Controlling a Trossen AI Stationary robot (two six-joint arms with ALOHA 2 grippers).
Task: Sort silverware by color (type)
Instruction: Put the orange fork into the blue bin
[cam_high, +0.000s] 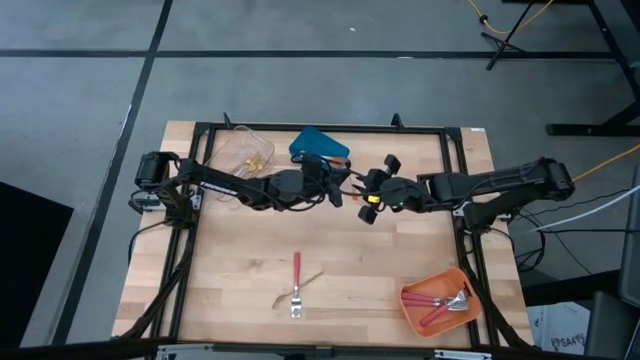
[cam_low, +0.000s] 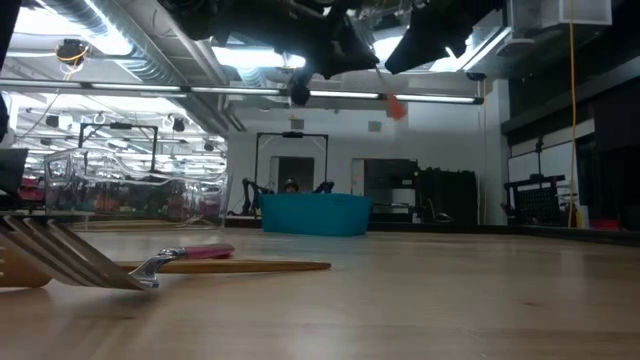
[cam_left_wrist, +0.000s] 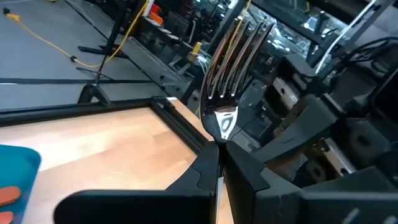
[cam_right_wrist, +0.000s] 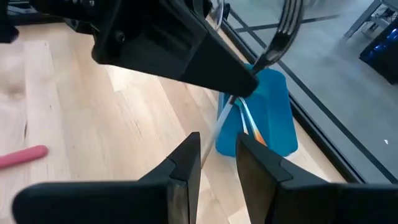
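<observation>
Left wrist view showed the left arm's dark, angular fingers (cam_left_wrist: 219, 163) pressed together on the neck of a polished silver-headed fork (cam_left_wrist: 227, 81), its slim tines raised above the desk. The right arm's matte black fingers (cam_right_wrist: 217, 163) stood partly apart, gripping nothing, close by over the pale wooden desk (cam_high: 240, 260). Beyond lay a blue plastic bin (cam_high: 318, 143), a rounded orange bin (cam_high: 415, 310) of red-handled utensils (cam_high: 440, 302), and a pink-handled fork (cam_high: 296, 285).

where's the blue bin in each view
high view: blue bin at the table's far edge, just behind the left arm.
low view: mid-picture, at the table's far end.
left wrist view: only a corner shows.
right wrist view: beyond the fingers.
Shared landmark: the wooden table.
</observation>
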